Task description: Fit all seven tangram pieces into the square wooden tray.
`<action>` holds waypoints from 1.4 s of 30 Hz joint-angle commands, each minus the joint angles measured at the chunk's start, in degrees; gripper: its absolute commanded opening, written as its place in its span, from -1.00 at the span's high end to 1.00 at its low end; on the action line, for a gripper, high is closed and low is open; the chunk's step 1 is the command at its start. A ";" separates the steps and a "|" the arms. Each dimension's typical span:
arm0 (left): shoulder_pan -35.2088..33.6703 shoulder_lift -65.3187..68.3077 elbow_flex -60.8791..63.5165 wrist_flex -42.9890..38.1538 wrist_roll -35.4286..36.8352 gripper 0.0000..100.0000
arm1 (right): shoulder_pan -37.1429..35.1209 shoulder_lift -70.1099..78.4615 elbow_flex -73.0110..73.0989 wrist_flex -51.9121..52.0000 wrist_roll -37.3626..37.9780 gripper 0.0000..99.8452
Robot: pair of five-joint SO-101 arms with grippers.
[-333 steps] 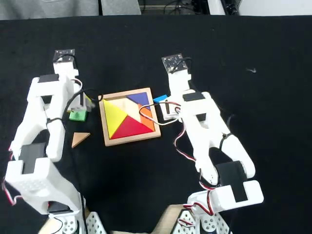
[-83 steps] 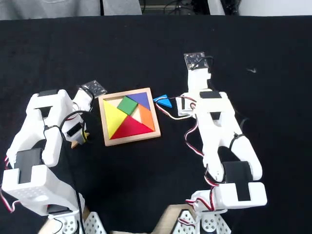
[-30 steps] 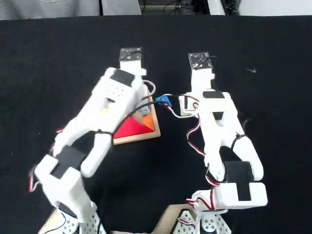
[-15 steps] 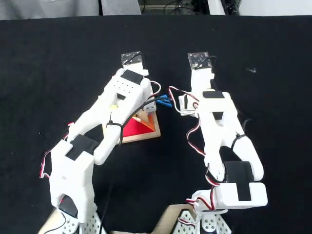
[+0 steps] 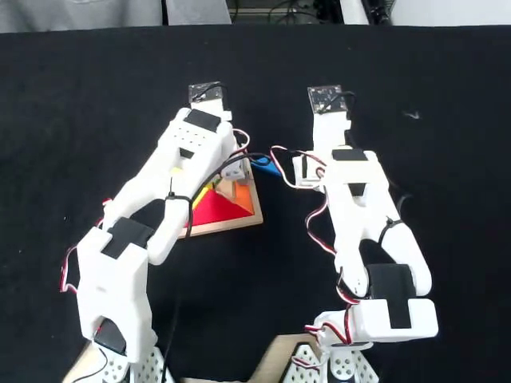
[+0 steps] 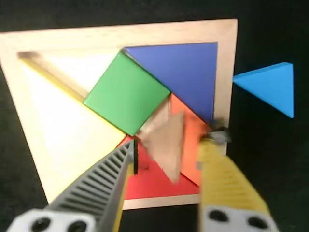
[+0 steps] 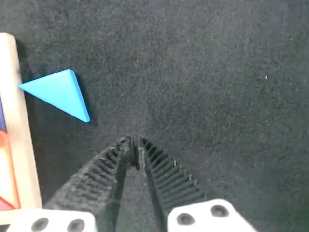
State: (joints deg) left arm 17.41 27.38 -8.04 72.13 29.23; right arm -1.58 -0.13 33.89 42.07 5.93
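Wooden triangle (image 6: 166, 145) blurred, loose between opening left fingers (image 6: 222, 179) above tray (image 6: 227, 58), right fingers (image 7: 166, 181) pressed together, tray half-covered by left arm (image 5: 188, 159).

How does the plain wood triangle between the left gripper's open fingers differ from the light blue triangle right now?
The plain wood triangle is loose between the left gripper's open fingers above the tray; the light blue triangle lies flat on the black cloth, just outside the tray's rim. The wood one is unpainted, the blue one painted. Both are small triangles not yet seated in the tray.
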 commanded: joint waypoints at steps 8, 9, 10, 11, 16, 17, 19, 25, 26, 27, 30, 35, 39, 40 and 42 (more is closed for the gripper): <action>-0.04 -1.49 -4.18 0.53 -0.44 0.51 | 0.53 -0.66 -3.65 -0.97 0.35 0.98; 0.13 -1.93 -4.79 0.62 -0.44 0.51 | 0.53 -0.66 -3.65 -0.97 0.35 0.98; 0.40 -2.02 -5.32 0.53 -0.44 0.51 | 0.53 -0.66 -3.74 -0.88 0.35 0.98; 0.84 -2.11 -5.67 0.35 -0.44 0.51 | 0.53 -0.66 -3.74 -0.88 0.35 0.98; 3.21 0.18 -6.11 -0.18 -0.44 0.51 | 0.70 -0.75 -3.82 -0.79 0.35 0.98; 3.47 0.97 -6.02 -1.05 -0.44 0.51 | 0.70 -0.75 -3.82 -0.79 0.35 0.98; 3.38 2.64 -6.02 -2.29 -0.44 0.51 | 0.70 -0.75 -3.82 -0.79 0.35 0.98; 3.03 4.92 -6.02 -3.43 -0.35 0.51 | 0.70 -0.75 -3.82 -0.79 0.35 0.98; 3.03 4.92 -6.02 -3.25 -0.35 0.51 | 0.62 -0.75 -3.82 -0.79 0.35 0.98; 3.03 4.84 -6.02 -3.16 -0.35 0.51 | 0.62 -0.75 -3.82 -0.79 0.35 0.98; 2.95 3.43 -7.34 -0.44 -0.62 0.51 | 0.70 -0.75 -3.82 -0.79 0.35 0.98; 1.80 -2.46 -13.93 8.70 -0.79 0.51 | 0.88 -0.75 -3.82 -0.79 0.18 0.98; -3.12 -5.98 -17.45 11.69 -1.23 0.51 | 0.88 -0.75 -3.82 -0.70 0.09 0.98; -4.09 -6.15 -17.45 11.52 -3.16 0.51 | 0.97 -0.84 -3.91 -0.70 0.09 0.98; -4.26 -6.15 -18.07 11.34 -12.31 0.50 | 1.76 -1.10 -4.09 -0.53 0.00 0.98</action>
State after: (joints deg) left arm 14.07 24.84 -22.46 83.03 26.33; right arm -1.58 -0.13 33.89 42.07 5.93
